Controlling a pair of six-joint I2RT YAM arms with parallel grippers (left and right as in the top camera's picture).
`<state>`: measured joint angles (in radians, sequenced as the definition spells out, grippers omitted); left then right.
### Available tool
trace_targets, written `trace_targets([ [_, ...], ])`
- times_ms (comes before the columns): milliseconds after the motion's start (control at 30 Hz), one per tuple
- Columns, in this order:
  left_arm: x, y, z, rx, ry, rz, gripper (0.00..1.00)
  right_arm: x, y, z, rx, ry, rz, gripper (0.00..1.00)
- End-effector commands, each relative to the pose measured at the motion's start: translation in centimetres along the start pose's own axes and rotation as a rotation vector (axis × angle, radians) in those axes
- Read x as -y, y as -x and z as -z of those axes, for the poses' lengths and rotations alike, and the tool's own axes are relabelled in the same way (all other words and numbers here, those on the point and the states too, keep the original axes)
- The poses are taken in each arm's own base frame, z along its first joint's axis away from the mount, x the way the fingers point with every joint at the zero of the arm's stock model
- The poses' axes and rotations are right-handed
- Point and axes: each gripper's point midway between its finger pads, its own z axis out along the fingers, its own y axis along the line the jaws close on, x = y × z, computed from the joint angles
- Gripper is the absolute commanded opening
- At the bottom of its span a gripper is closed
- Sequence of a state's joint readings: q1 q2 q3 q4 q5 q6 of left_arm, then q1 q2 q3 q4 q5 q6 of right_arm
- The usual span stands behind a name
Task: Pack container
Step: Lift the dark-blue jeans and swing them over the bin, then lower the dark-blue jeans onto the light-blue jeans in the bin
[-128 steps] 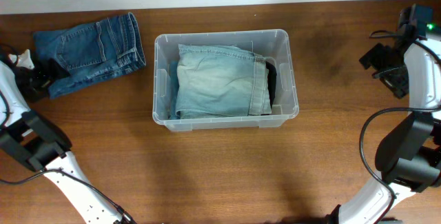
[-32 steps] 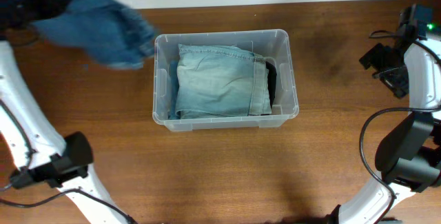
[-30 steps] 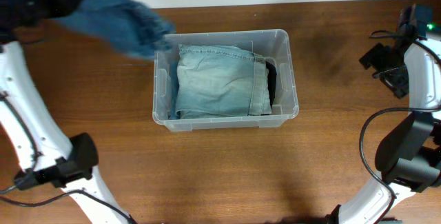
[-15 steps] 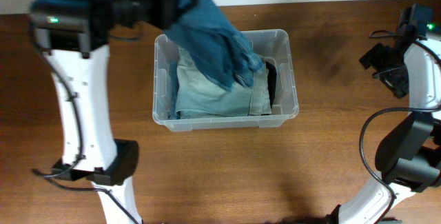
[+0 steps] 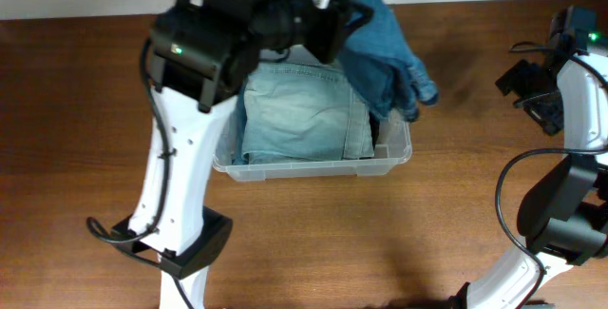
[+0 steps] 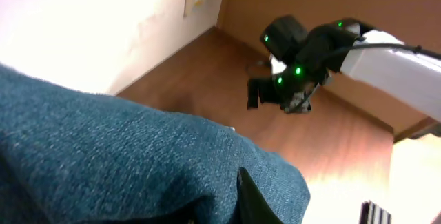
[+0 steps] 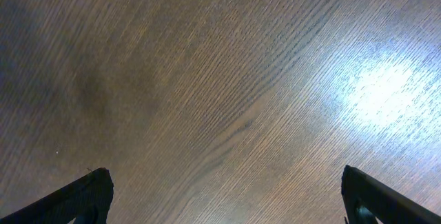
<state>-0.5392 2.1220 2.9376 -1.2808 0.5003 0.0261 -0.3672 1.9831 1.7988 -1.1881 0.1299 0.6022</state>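
Observation:
The clear plastic container (image 5: pixel 313 168) stands mid-table with folded light-blue jeans (image 5: pixel 302 114) lying inside. High above its back right corner, my left gripper (image 5: pixel 344 12) is shut on dark blue jeans (image 5: pixel 382 54), which hang down over the container's right rim. In the left wrist view the dark denim (image 6: pixel 138 162) fills the lower frame, and one black finger (image 6: pixel 252 203) presses against it. At the table's right edge my right gripper (image 5: pixel 530 83) is open. Its wrist view shows the gripper (image 7: pixel 224 200) over bare wood, holding nothing.
The left arm's body (image 5: pixel 204 57) hides the container's left back part from above. The right arm (image 6: pixel 324 48), with green lights, shows in the left wrist view beyond the jeans. Brown wooden table (image 5: pixel 456 214) surrounds the container; a pale wall runs along the back.
The left arm has swung right with the dark jeans, from left of the container to over its right back corner. The right arm has not moved.

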Motion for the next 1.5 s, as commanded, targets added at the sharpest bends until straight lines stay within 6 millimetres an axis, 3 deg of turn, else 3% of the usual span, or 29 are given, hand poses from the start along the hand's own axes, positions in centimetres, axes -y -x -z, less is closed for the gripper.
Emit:
trace_targets([
  [0, -0.1, 1.3, -0.4, 0.051, 0.032, -0.047, 0.01, 0.4, 0.2, -0.2, 0.003, -0.015, -0.014, 0.98],
  [333, -1.2, -2.3, -9.0, -0.024, -0.083, -0.118, 0.01, 0.4, 0.2, -0.2, 0.003, -0.015, -0.014, 0.98],
  [500, -2.1, -3.0, -11.0, -0.027, -0.090, -0.117, 0.01, 0.4, 0.2, -0.2, 0.003, -0.015, -0.014, 0.98],
  [833, -2.1, -4.1, -10.9, -0.067, -0.109, -0.126, 0.01, 0.4, 0.2, -0.2, 0.003, -0.015, -0.014, 0.98],
  [1033, -3.1, -6.7, -10.2, -0.169, -0.094, -0.056, 0.01, 0.4, 0.2, -0.2, 0.003, -0.015, -0.014, 0.98],
  [1233, -7.1, -9.0, -8.5, -0.260, 0.025, 0.015, 0.01, 0.4, 0.2, -0.2, 0.003, -0.015, -0.014, 0.98],
  [1467, -10.6, -12.5, -5.3, -0.387, 0.088, 0.148, 0.02, 0.4, 0.2, -0.2, 0.003, -0.015, -0.014, 0.98],
])
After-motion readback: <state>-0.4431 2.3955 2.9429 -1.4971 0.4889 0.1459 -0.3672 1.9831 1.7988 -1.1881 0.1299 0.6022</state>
